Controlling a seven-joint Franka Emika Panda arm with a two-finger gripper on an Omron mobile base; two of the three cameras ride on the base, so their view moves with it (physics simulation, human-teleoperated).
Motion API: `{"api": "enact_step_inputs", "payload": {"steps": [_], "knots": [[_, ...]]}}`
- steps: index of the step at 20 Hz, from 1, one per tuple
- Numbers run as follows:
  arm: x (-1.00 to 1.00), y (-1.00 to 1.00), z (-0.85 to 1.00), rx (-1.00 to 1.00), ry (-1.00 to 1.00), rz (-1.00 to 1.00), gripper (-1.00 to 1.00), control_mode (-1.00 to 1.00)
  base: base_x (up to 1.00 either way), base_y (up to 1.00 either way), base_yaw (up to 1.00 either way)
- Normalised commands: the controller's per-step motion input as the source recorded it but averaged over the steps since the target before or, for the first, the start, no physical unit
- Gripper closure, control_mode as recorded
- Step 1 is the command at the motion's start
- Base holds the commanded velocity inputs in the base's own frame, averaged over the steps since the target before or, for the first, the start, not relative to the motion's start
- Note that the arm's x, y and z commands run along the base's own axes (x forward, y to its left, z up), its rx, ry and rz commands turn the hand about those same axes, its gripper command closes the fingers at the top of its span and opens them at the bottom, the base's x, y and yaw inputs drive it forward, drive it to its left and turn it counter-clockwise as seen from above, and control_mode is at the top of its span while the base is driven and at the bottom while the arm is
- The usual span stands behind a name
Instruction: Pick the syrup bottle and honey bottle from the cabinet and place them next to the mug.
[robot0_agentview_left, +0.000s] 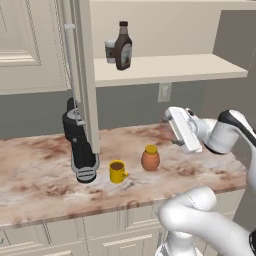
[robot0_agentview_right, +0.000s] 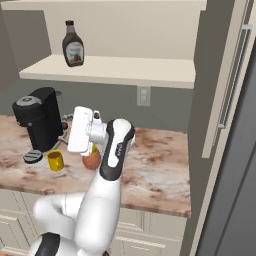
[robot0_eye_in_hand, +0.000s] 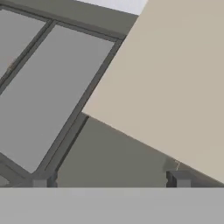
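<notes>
Standing on the pale smooth shelf board of the cream cabinet (robot0_agentview_left: 165, 67), the flask-shaped brown syrup bottle (robot0_agentview_left: 123, 46) is seen beside a white-lidded paper cup (robot0_agentview_left: 110, 51). On the veined marble counter (robot0_agentview_left: 45, 175), the ribbed, rounded honey bottle (robot0_agentview_left: 150, 158) is set near the yellow mug (robot0_agentview_left: 117, 171). The gripper (robot0_eye_in_hand: 109, 179) is spread wide, with nothing held.

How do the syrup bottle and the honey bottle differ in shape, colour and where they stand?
The syrup bottle is tall, dark brown and narrow-necked with a dark cap; the honey bottle is squat, rounded, orange-brown with a yellow cap. The syrup bottle stands on the cabinet shelf; the honey bottle stands on the counter beside the mug. Both are upright.
</notes>
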Motion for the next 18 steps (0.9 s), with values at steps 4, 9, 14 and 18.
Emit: {"api": "enact_step_inputs", "payload": {"steps": [4,9,14,18], "knots": [[-0.88,0.45,1.0,0.0,0.0,-0.18,-1.0,-1.0,0.0,0.0,0.0],[-1.0,0.21,0.87,0.0,0.0,-0.19,-1.0,-1.0,0.0,0.0,0.0],[-1.0,0.09,0.65,0.0,0.0,-0.14,-1.0,-1.0,0.0,0.0,0.0],[-0.81,0.07,0.7,0.01,0.0,-0.13,-1.0,-1.0,0.0,0.0,0.0]]}}
